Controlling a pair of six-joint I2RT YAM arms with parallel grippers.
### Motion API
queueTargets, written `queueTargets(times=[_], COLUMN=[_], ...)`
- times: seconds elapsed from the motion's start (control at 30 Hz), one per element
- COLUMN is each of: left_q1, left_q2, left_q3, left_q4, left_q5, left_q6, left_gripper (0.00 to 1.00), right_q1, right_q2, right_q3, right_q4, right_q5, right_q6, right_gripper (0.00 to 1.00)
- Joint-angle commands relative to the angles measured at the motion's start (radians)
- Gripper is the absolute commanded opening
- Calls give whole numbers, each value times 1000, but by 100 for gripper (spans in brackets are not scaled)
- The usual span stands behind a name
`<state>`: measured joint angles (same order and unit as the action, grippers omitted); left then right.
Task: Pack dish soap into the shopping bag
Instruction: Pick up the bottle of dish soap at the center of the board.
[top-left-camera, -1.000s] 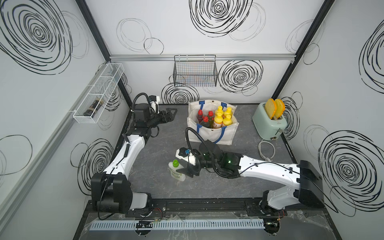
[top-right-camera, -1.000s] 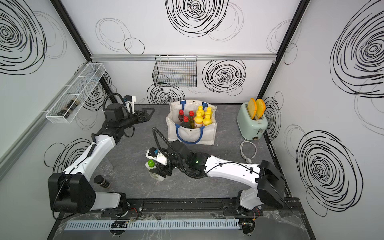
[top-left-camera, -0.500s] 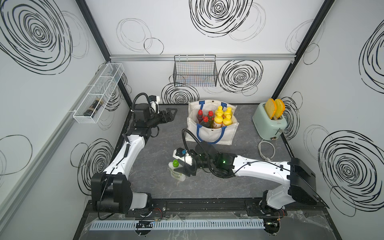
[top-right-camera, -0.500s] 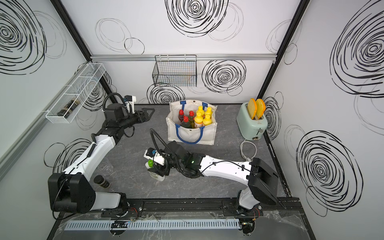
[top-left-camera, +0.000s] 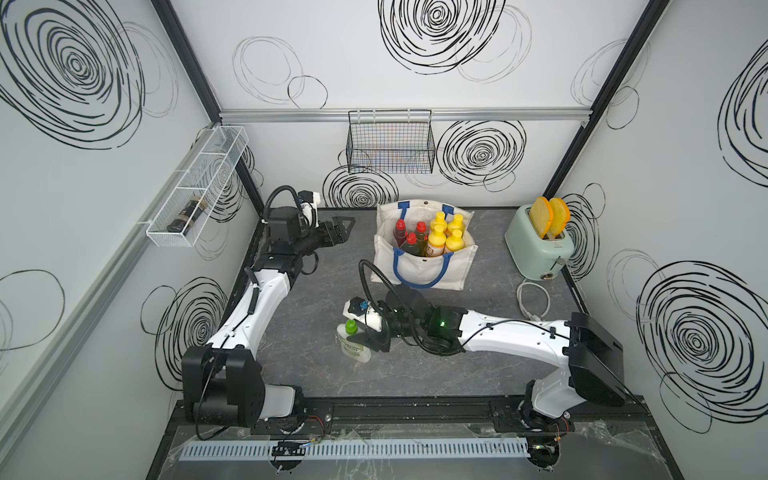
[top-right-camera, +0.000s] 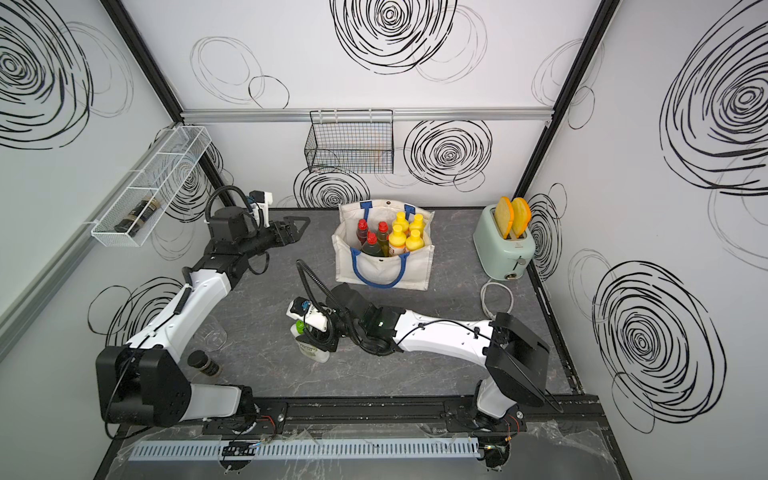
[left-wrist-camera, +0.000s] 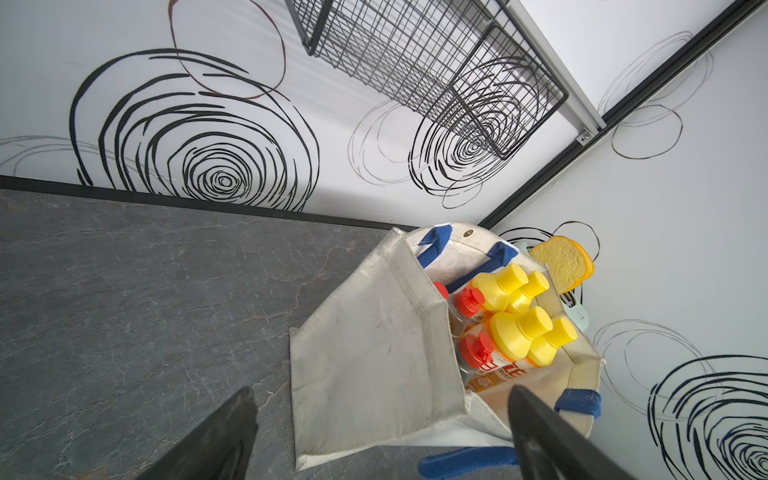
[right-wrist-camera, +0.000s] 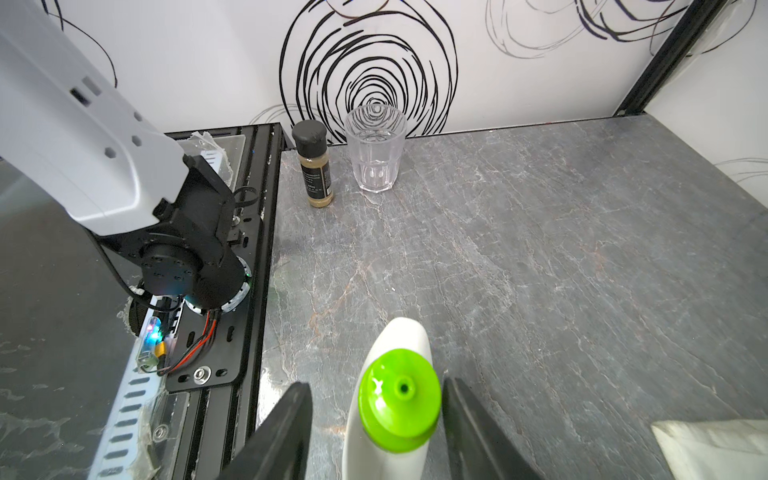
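right wrist, grey marble tabletop (right-wrist-camera: 540, 257), swirled walls (right-wrist-camera: 187, 62), right gripper (right-wrist-camera: 376, 384) parted around bottle (right-wrist-camera: 405, 336), left gripper (left-wrist-camera: 380, 391) wide

The right gripper (right-wrist-camera: 376, 386) has advanced and narrowed; the white bottle (right-wrist-camera: 397, 409) now stands between its jaws.

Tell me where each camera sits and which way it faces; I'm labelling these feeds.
Both top views: high over the front rail, looking down on the whole table; left arm and right arm show.
Left wrist: on the left arm, facing the shopping bag; fingers of the open left gripper show.
Right wrist: on the right arm, above the white bottle between fingers of the right gripper; left arm's base shows.
Shared: top views and left wrist see the shopping bag; top views and right wrist, the white bottle.
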<state>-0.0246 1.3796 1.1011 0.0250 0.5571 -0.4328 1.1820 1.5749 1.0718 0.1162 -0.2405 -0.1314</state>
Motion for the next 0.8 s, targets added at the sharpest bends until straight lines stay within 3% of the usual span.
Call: queueTargets(times=[0.0,0.5,0.77], left_q1=[-5,-6,-6], left_q2=[-27,-30,-34], left_q3=[-7,-7,-7], left_q4=[52,50,50], left_q5=[14,15,12], left_q6=[0,0,0], left_gripper=[96,96,96], right_q1=[-5,-7,-6], right_q2=[3,23,25], right_q3=[33,51,66], right_q4=[43,43,17], right_q5=[-8,-6,10], right_q6=[-4,0,-7], right_gripper=[53,42,30])
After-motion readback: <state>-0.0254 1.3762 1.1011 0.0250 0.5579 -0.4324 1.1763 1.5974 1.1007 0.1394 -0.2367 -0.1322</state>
